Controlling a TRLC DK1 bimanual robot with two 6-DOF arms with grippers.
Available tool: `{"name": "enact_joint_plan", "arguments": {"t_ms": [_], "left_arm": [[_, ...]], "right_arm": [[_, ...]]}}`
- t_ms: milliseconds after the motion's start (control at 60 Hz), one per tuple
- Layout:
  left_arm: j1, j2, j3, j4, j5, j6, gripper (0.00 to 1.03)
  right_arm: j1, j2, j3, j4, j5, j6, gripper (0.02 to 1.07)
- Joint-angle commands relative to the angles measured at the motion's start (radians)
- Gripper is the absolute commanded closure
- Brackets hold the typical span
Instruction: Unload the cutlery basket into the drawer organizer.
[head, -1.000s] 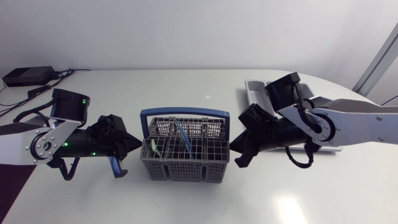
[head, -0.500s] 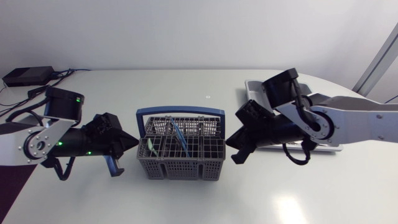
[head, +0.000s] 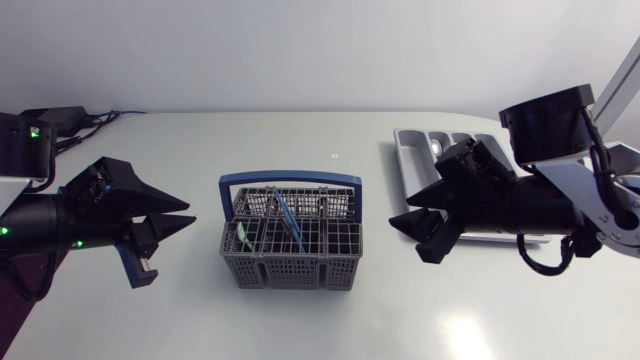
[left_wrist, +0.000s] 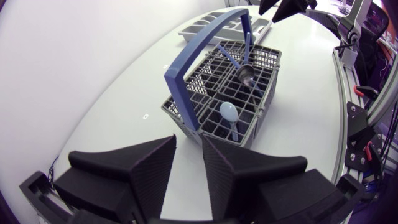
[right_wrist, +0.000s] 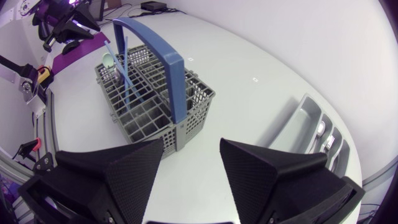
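Cutlery basket (head: 292, 240) stands mid-worktop (head: 300, 320) with its handle upright, apparently so that the 2 arms can reach its blue-handled cutlery (head: 291, 218) from either side. The drawer organizer (head: 413, 150) lies partly under the right arm (head: 540, 200), probably to keep transfers short. Left arm (head: 60, 215) and right arm hold their jaws apart and empty; the basket lies ahead of both pairs, untouched.

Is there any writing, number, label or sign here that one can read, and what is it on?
None can be read.
The cutlery basket, the drawer organizer, the left end effector and the right end effector show no lettering.
A tiny mark on the table is too small to make out.
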Motion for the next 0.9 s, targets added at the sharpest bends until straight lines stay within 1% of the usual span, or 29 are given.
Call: {"name": "enact_joint_plan", "arguments": {"t_ms": [0, 17, 67, 117, 167, 350, 433, 567, 667, 717, 767, 800, 883], "left_arm": [[-0.012, -0.012, 0.022, -0.019, -0.008, -0.030, 0.53], [-0.012, -0.015, 0.018, -0.019, -0.011, -0.029, 0.50], [-0.010, -0.017, 0.010, -0.019, -0.013, -0.029, 0.46], [-0.005, -0.018, 0.004, -0.019, -0.013, -0.029, 0.46], [-0.001, -0.031, -0.007, -0.019, -0.013, -0.029, 0.42], [0.015, -0.057, -0.037, -0.019, -0.013, -0.029, 0.42], [0.018, -0.067, -0.050, -0.019, -0.013, -0.029, 0.39], [0.016, -0.093, -0.067, -0.023, -0.011, -0.030, 0.39], [0.015, -0.101, -0.062, -0.031, -0.011, -0.032, 0.39], [0.013, -0.107, -0.062, -0.031, -0.011, -0.035, 0.39], [0.008, -0.113, -0.063, -0.031, -0.011, -0.036, 0.39], [0.007, -0.113, -0.065, -0.031, -0.011, -0.038, 0.39], [0.007, -0.121, -0.073, -0.029, -0.010, -0.038, 0.39]], "right_arm": [[0.040, -0.014, -0.005, -0.031, 0.001, 0.021, 0.35], [0.052, -0.014, 0.001, -0.034, 0.001, 0.032, 0.35], [0.074, -0.009, 0.020, -0.043, 0.001, 0.060, 0.35], [0.106, 0.002, 0.044, -0.058, 0.001, 0.090, 0.35], [0.141, 0.011, 0.067, -0.065, 0.001, 0.126, 0.35], [0.253, 0.094, 0.182, -0.117, 0.001, 0.201, 0.36], [0.299, 0.146, 0.248, -0.160, 0.001, 0.213, 0.36], [0.333, 0.198, 0.316, -0.192, 0.001, 0.227, 0.36], [0.337, 0.220, 0.340, -0.192, 0.009, 0.232, 0.36], [0.345, 0.221, 0.337, -0.184, 0.037, 0.219, 0.36], [0.354, 0.221, 0.322, -0.172, 0.061, 0.172, 0.36], [0.356, 0.218, 0.300, -0.150, 0.069, 0.130, 0.36], [0.365, 0.204, 0.222, -0.052, 0.086, 0.029, 0.36]]}}
